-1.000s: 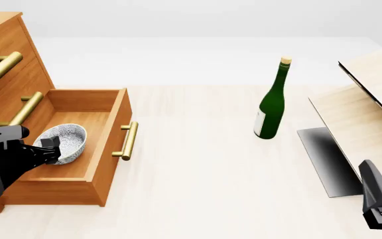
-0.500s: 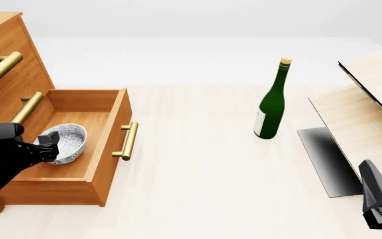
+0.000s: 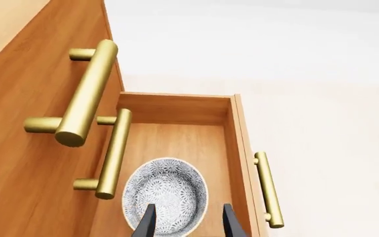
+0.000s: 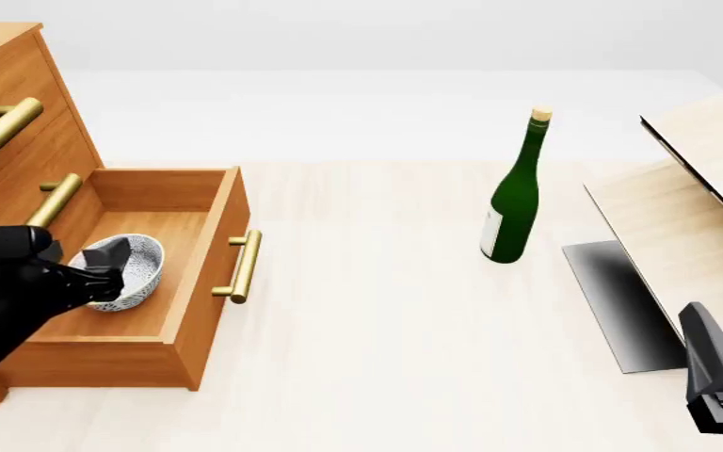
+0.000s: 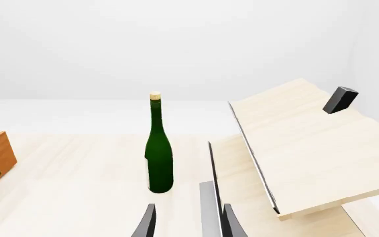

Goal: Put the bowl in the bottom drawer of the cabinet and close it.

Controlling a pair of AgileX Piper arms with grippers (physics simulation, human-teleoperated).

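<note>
Left gripper [image 4: 110,266] released over bowl [image 4: 129,270] in bottom drawer [image 4: 199,282] (pulled out), pale wood table [image 4: 375,358], plain white surroundings

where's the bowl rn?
Front view, left side: the bowl sits inside the open bottom drawer, with the left gripper at its near rim.

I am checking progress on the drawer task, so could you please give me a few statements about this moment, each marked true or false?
1. The bowl sits inside the open bottom drawer. True.
2. The bottle lies on its side. False: it stands upright on the table.
3. The left gripper is open above the bowl. True.
4. The right gripper grips the bottle. False: it is open and apart from it.
5. The bottom drawer is shut. False: it is pulled out.
</note>
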